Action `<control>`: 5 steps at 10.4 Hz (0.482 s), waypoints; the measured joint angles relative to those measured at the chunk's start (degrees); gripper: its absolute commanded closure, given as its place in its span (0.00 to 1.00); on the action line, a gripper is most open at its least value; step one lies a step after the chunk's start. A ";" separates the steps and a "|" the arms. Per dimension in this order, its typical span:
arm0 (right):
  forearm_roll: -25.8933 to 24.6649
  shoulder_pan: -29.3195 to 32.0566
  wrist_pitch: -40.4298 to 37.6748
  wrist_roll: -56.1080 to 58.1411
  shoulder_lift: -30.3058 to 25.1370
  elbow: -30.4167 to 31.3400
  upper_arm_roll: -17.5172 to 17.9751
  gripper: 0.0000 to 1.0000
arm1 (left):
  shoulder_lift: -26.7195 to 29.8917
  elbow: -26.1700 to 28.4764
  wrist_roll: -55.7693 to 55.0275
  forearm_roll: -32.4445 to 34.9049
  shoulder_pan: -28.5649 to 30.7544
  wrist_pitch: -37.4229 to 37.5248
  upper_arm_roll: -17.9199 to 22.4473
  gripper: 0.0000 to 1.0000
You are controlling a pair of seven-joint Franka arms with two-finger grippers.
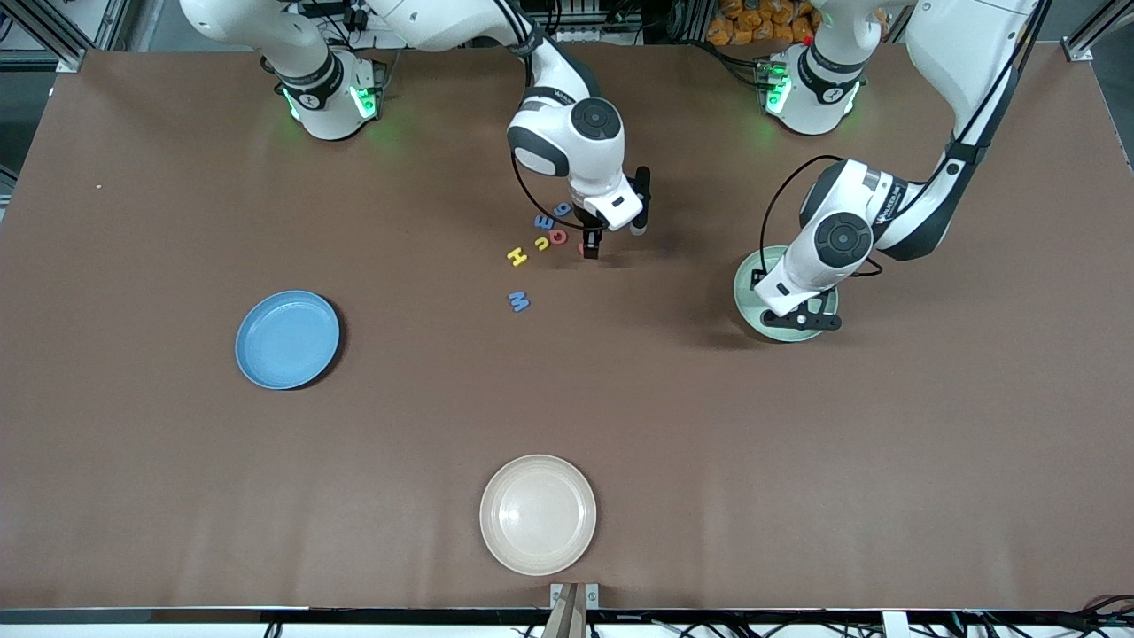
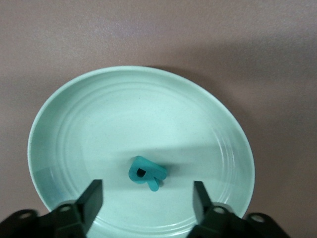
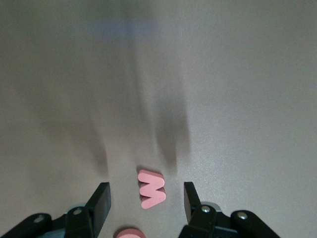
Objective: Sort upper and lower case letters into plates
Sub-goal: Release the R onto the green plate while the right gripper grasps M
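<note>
Letters lie clustered on the brown desk [image 1: 133, 443] near its middle, toward the robots' bases: a blue g [image 1: 562, 209], a blue E [image 1: 542, 221], a red o [image 1: 557, 236], a yellow c [image 1: 541, 244], a yellow H [image 1: 516, 257] and, nearer the front camera, a blue M [image 1: 518, 302]. The right gripper [image 3: 147, 198] hangs low over the cluster's edge, jaws open, with a pink w-shaped letter [image 3: 151, 188] lying on the desk between them, untouched. The left gripper [image 2: 148, 198] hovers over the mint green plate [image 2: 64, 129] toward the left arm's end, jaws spread wide; a teal letter [image 2: 146, 172] lies in the plate between them, free of both. The blue plate [image 1: 287, 339] sits toward the right arm's end. A cream plate [image 1: 538, 514] rests nearest the front camera.
</note>
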State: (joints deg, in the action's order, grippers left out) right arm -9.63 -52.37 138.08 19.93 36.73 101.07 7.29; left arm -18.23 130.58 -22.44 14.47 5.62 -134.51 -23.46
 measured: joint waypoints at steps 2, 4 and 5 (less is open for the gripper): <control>-0.95 0.00 0.00 0.00 0.64 0.00 -0.01 0.32 | 0.19 -0.21 0.00 0.00 0.03 -0.36 -0.01 0.00; -1.12 0.01 0.00 0.01 0.87 0.00 -0.03 0.33 | 0.19 -1.36 0.00 0.00 0.08 -0.49 -0.02 0.00; -1.22 0.01 0.02 0.02 1.06 0.00 -0.03 0.33 | 0.19 -1.80 0.00 0.00 0.11 -0.49 -0.02 0.00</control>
State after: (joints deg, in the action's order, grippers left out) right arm -10.86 -52.35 138.10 19.94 37.79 101.07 7.26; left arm -18.05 128.77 -22.44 14.47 5.73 -135.00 -23.48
